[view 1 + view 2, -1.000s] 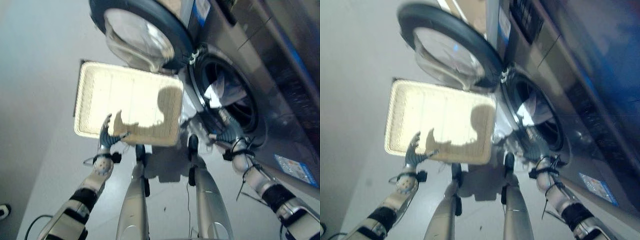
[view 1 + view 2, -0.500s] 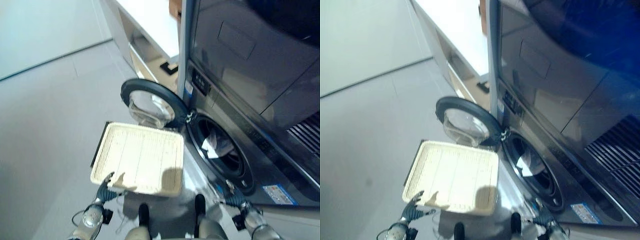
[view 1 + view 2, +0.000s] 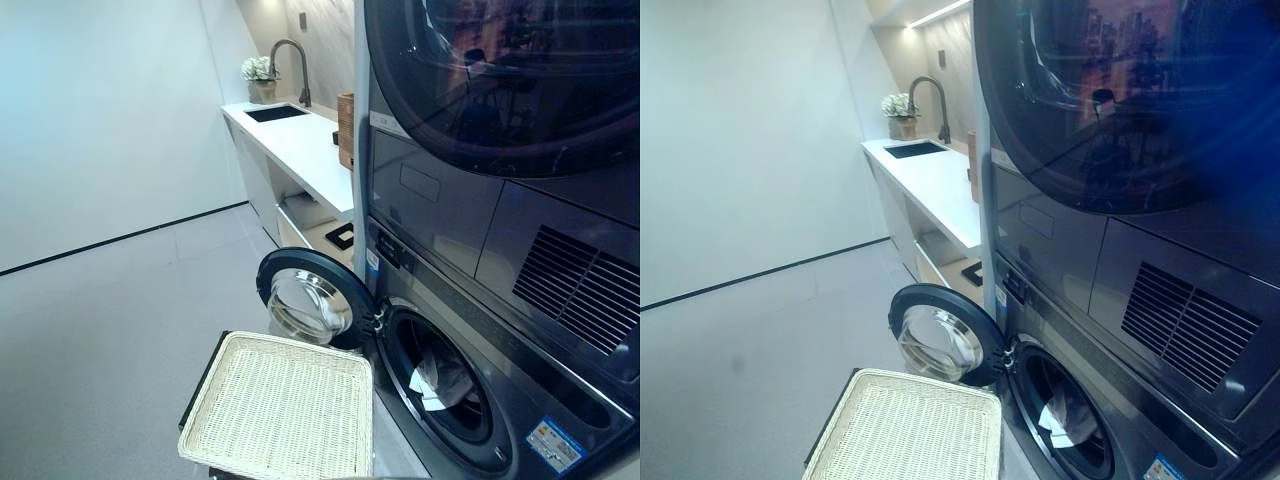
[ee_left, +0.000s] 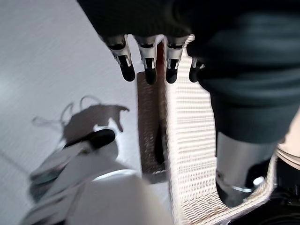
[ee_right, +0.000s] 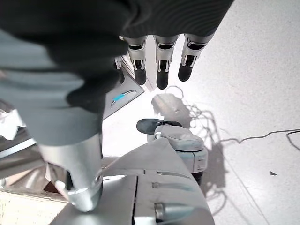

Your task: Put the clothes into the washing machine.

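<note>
The left hand [image 4: 154, 51] and right hand [image 5: 159, 51] hung loose, fingers straight, holding nothing. A white wicker basket [image 3: 280, 415] sat by the washing machine [image 3: 470, 400]. Clothes [image 3: 435, 378] lay inside it, door [image 3: 308, 300] open.

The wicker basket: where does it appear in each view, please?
Left eye view: wicker basket low in the middle, under the open round door.
Right eye view: same, bottom edge.
Left wrist view: past the left hand.
Right wrist view: woven strip near the right hand, probably it.
Landmark: that door.
</note>
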You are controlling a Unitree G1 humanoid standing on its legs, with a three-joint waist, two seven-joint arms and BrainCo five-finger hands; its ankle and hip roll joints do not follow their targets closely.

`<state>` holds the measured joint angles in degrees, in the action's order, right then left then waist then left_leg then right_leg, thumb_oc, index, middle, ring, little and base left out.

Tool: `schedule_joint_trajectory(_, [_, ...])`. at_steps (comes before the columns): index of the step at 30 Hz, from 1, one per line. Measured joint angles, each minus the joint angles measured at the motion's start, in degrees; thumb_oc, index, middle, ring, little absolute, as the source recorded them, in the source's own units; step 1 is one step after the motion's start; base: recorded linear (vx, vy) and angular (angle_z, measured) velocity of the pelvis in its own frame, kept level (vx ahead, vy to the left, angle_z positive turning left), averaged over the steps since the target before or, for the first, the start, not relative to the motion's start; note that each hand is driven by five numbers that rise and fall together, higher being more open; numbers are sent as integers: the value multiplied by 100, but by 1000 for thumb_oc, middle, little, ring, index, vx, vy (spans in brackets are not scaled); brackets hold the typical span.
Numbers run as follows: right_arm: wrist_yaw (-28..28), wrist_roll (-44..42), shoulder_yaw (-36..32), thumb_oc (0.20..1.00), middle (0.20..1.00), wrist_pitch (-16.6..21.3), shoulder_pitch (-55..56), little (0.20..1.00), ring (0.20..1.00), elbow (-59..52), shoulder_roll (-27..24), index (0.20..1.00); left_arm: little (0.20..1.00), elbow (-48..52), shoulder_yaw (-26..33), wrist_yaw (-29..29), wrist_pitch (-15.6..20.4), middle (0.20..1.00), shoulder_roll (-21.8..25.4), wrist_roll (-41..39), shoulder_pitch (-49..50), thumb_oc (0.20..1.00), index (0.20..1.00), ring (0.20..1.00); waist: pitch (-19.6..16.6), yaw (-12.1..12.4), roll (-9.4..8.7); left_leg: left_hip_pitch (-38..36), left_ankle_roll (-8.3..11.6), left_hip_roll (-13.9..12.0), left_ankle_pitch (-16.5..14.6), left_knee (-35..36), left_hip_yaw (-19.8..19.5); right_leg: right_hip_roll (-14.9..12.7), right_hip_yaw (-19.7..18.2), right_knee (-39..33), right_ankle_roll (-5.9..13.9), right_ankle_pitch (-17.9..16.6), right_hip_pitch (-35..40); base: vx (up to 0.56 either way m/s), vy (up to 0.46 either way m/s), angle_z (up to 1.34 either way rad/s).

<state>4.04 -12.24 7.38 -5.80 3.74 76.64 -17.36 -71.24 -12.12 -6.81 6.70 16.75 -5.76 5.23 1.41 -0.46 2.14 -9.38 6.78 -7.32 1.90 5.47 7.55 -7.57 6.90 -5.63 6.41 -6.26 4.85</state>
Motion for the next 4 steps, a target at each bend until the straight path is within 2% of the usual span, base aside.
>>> schedule_joint_trajectory(4, [39,93,1,1000,1000,-42,3,1000,1000,4,21,1000,1000,-72,5,-61,-167,1000,-1,-5,70,1000,1000,1000,-87,3,-42,1,-11,-29,8,0,-1,31,-1,0,-19,1,7,0,0,0])
